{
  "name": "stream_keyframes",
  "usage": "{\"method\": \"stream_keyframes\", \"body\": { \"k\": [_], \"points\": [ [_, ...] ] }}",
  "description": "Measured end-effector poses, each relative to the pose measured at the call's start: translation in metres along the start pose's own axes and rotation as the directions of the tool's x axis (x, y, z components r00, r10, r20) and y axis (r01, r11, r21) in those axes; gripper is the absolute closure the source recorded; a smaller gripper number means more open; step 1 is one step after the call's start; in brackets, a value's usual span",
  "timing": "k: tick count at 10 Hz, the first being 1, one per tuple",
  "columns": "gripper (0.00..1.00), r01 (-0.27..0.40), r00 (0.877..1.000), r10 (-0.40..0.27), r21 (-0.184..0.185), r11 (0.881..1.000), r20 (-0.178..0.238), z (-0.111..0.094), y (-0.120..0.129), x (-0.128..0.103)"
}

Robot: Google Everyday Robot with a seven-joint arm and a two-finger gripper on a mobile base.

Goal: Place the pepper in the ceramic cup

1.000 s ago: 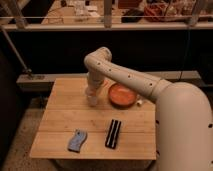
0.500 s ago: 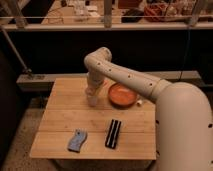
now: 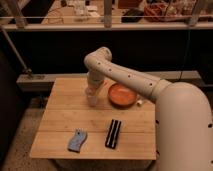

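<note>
Toward the far edge of the desk (image 3: 60,120), my gripper (image 3: 91,96) hung pointing down beside the bowl (image 3: 122,95), presumably to lower straight. Its state I couldn't tell.

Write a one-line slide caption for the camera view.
Hand hangs low over the wooden table beside an orange bowl; a blue-grey object and a black bar lie near the front edge.

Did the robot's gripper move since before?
No. The gripper stays in the same spot, just left of the orange bowl on the wooden table.
</note>
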Motion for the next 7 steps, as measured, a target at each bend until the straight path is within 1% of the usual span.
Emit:
{"method": "stream_keyframes", "body": {
  "k": [4, 7],
  "points": [
    [0.61, -0.008, 1.0, 0.008, 0.0, 1.0, 0.002, 0.0006, 0.0005, -0.0003],
    [0.61, -0.029, 1.0, 0.029, 0.0, 1.0, 0.005, 0.001, 0.0011, -0.0005]
  ]
}}
